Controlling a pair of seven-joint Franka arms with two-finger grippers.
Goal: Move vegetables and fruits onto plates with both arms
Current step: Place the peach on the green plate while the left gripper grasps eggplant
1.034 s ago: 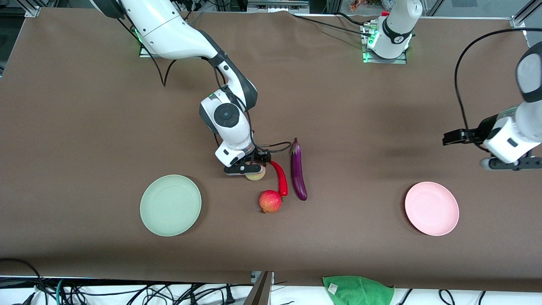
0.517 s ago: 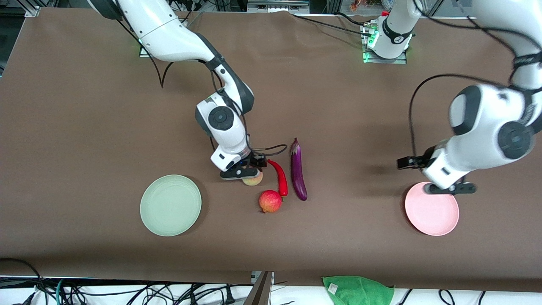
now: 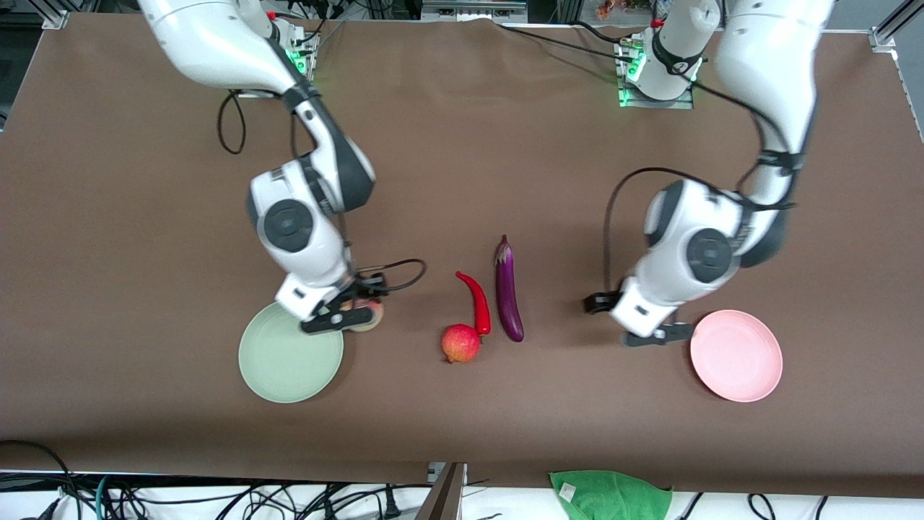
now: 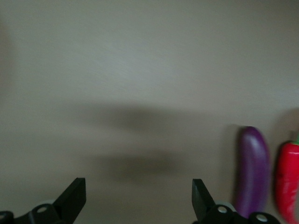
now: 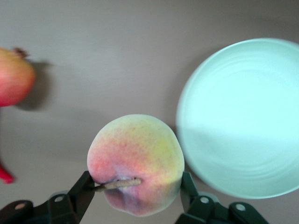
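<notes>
Your small round yellow-pink peach sits pinched in the right gripper, over the brown table just beside the pale mint green plate's rim. Your left gripper, fingers spread and empty, hangs beside the pale pink plate. Between the grippers lie the round red pomegranate, curved red chili pepper and slim purple eggplant. No writing is readable.

A brown table cover spreads over the whole work surface. At the edge nearest the front camera, a crumpled bright green cloth lies toward the left arm's end. Tangled black cables run along that same edge, below the table, toward the right arm's end.
</notes>
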